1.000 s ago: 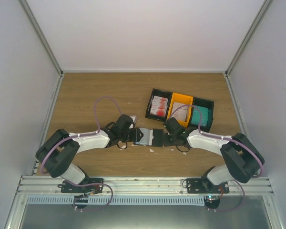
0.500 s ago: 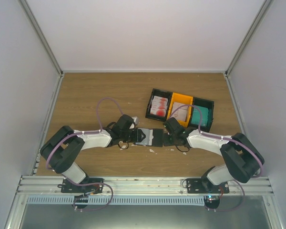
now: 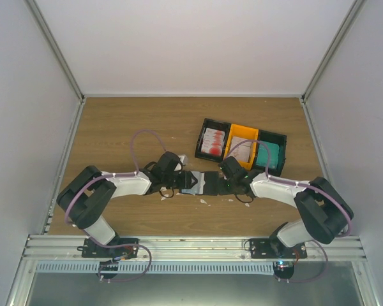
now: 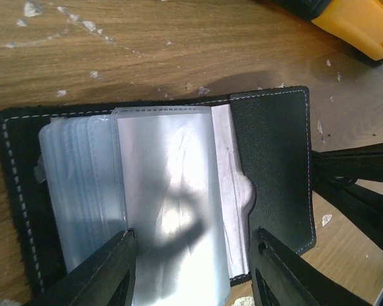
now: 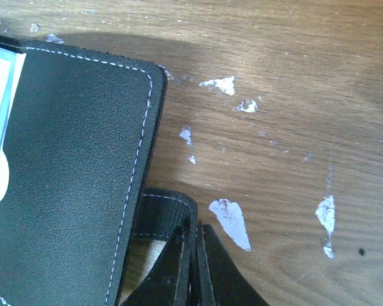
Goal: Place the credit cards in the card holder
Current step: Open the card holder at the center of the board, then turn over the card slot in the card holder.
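Note:
The black card holder point(image 3: 203, 183) lies open on the table between my grippers. In the left wrist view the card holder point(image 4: 274, 159) shows clear plastic sleeves point(image 4: 166, 191) and a pale whitish card edge point(image 4: 225, 185) tucked under its right pocket. My left gripper point(image 4: 195, 258) is open, its fingers straddling the sleeves. My right gripper point(image 5: 195, 255) is shut on the holder's black strap point(image 5: 169, 207) at its right edge. Red-and-white cards point(image 3: 212, 141), a whitish card point(image 3: 241, 150) and a teal card point(image 3: 267, 154) lie in the bins.
A row of three bins point(image 3: 240, 132), black, yellow and black, stands just behind the right gripper. Small white crumbs point(image 5: 228, 220) dot the wood. Grey walls close in the table on the left, right and back.
My left gripper has edged right, further over the open card holder. The right gripper and the holder have stayed put.

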